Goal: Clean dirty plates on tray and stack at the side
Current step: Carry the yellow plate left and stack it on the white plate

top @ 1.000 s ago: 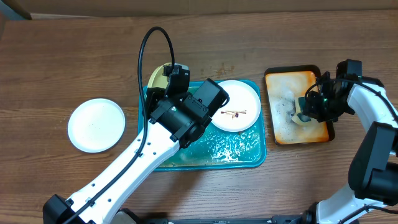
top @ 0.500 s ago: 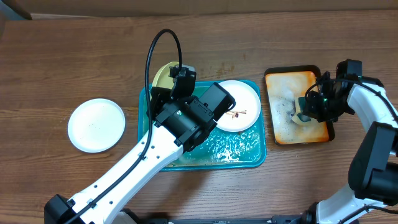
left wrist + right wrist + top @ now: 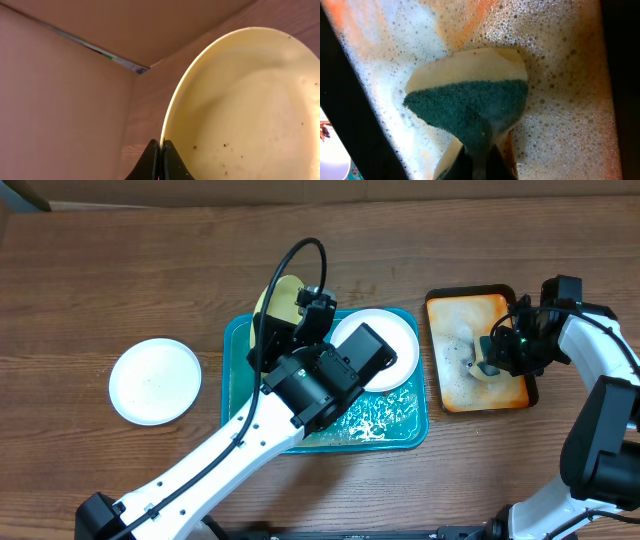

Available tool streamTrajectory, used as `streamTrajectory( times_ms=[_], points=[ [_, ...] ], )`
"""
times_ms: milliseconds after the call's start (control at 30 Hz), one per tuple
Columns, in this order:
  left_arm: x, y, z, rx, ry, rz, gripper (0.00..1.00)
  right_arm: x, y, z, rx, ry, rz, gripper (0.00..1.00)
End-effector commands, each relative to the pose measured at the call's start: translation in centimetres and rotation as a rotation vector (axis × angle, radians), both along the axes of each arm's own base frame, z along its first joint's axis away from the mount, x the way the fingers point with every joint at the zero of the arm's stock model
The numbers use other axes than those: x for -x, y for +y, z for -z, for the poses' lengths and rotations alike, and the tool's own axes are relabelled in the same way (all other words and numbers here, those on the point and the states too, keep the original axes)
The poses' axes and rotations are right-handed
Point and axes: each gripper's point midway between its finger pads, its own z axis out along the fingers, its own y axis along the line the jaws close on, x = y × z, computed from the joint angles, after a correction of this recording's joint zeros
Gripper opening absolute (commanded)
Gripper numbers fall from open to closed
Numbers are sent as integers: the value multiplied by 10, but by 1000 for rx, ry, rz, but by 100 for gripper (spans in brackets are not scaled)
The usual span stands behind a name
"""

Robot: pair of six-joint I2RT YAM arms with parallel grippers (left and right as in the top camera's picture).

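The blue tray [image 3: 234,365] sits in the middle of the surface [image 3: 120,270]. The orange tray [image 3: 465,310] is just right of it. One white plate [image 3: 395,335] lies inside it, another white plate [image 3: 155,380] well left of it. Your left claw [image 3: 160,150] pinches the yellow plate [image 3: 240,100] by its rim, over the blue tray's back edge. Your right claw [image 3: 480,155] squeezes a sponge [image 3: 470,110] in the orange tray.

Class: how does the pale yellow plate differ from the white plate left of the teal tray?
Colour aside, the pale yellow plate is pinched at its rim by the left gripper, raised over the tray; the white plate lies flat on the table. The yellow one carries brown specks; the white one looks clean. Both are small and round.
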Motion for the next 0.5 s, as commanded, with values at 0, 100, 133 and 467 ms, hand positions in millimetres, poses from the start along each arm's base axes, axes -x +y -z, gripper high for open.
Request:
streamTrajectory(
  times_ms=[0, 100, 133, 467],
  points=[
    [-2, -4, -3, -36, -1, 12, 4, -2, 2, -8, -2, -32, -13, 4],
    [-2, -2, -5, -47, -7, 6, 4, -2, 2, -8, -2, -31, -13, 4],
    [-2, -2, -5, -44, -7, 5, 4, -2, 2, -8, -1, -31, -13, 4],
    [-3, 4, 31, 151, 122, -21, 4, -4, 13, -16, 9, -37, -93, 4]
  ],
)
